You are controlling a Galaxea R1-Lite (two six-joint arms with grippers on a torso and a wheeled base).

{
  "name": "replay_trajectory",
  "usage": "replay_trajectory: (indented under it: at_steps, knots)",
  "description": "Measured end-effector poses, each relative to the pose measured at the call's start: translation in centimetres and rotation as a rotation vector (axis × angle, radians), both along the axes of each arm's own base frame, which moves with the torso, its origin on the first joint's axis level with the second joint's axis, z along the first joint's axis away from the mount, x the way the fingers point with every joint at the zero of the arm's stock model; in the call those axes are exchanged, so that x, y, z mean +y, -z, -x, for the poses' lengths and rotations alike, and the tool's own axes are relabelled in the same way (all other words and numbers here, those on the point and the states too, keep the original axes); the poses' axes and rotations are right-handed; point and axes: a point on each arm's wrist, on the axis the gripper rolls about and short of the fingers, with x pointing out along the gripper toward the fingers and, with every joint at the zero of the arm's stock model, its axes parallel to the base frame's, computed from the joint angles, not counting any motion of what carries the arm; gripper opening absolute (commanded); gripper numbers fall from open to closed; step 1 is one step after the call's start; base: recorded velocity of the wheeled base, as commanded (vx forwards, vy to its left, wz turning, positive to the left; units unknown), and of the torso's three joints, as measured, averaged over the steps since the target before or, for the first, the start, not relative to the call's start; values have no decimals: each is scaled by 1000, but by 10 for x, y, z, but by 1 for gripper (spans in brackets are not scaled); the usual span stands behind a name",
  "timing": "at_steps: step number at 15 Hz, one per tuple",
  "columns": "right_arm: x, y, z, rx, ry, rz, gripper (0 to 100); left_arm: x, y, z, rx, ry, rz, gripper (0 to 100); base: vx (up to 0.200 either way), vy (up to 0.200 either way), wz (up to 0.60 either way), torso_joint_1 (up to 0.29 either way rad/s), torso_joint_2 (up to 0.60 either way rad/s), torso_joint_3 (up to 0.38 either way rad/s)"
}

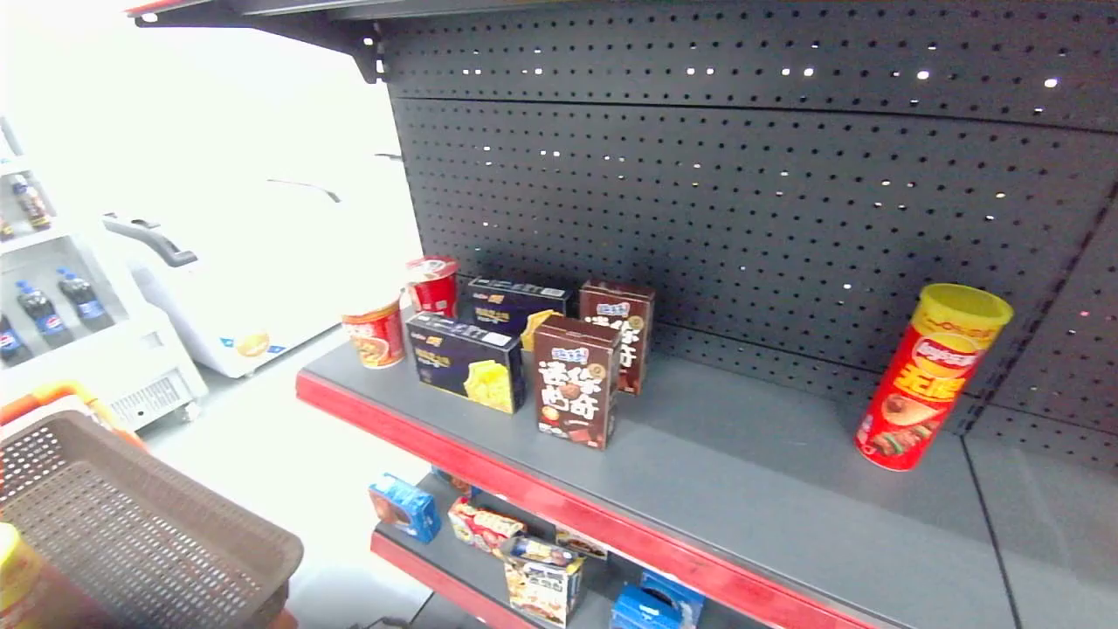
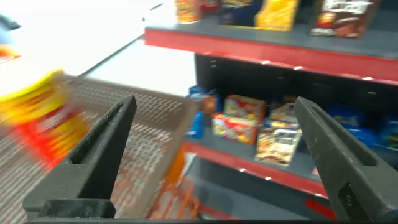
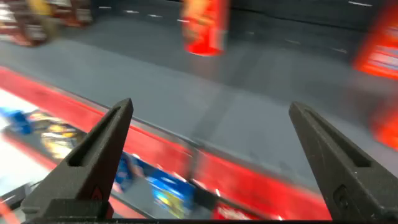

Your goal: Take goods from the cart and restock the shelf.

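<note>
Left gripper [image 2: 214,102], wide open, is nearest the chip can [image 2: 43,118] in the cart basket [image 2: 155,115]; right gripper [image 3: 211,106] is wide too.

The left gripper [image 2: 214,102] stands wide open, its two dark tapered fingers [image 2: 99,155] spread far apart, tips level with each other, holding nothing. The right gripper [image 3: 209,106] matches: fingers [image 3: 93,155] splayed wide, tips level, gap empty. Both point forward, away from their wrists. Inner finger faces flat, slanting outward.
</note>
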Motion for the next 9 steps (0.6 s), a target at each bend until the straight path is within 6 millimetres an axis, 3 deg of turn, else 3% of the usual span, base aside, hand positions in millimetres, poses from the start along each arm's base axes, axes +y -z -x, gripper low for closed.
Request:
replay_trajectory:
  at_steps: [8,9]
  knots:
    - [0,0,0,0,0,0,100,0,0,0,0,-1,0,100,0,0,600,3,3,2]
    - [0,0,0,0,0,0,100,0,0,0,0,-1,0,100,0,0,0,0,0,0]
